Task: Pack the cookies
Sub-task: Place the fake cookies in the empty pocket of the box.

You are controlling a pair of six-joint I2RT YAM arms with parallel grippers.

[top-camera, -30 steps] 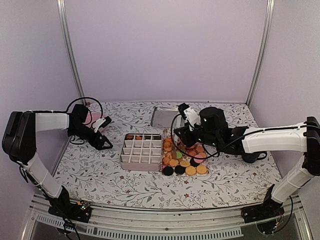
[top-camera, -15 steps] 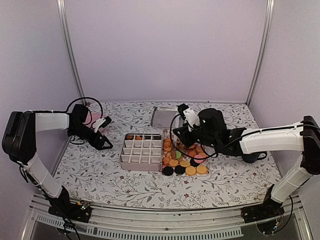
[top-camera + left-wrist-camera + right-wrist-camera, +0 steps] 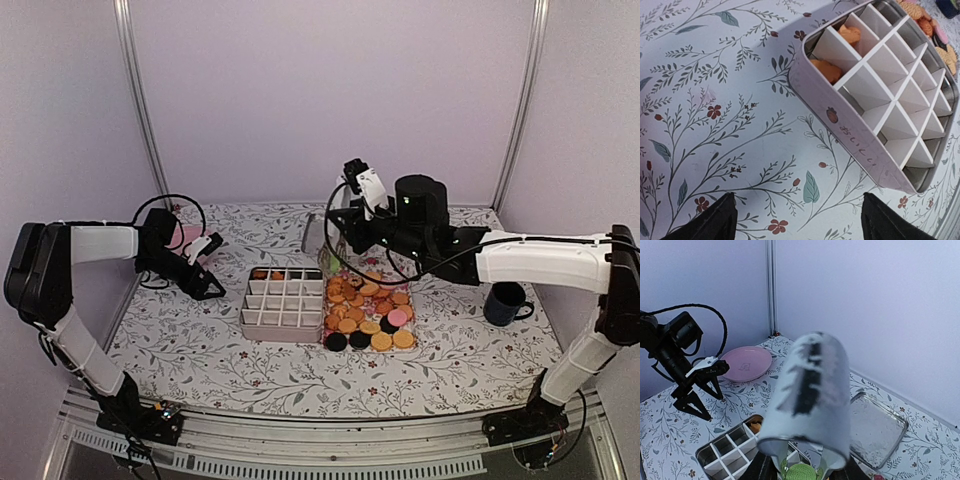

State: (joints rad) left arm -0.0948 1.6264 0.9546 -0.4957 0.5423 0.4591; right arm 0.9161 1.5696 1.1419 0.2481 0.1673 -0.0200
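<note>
Most cookies lie heaped just right of the divided tin; two far cells hold orange ones. Right end effector pinches a green cookie with tongs; left end effector spread over the bench. Pink plate, metal lid, mug stand apart.

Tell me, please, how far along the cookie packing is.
Done: two compartments of the divided tin hold orange cookies. In hand: the right gripper appears to hold tongs with a green cookie in the air. Left: the other compartments look empty, and the pile of cookies lies beside the tin. The left gripper is open and empty.
</note>
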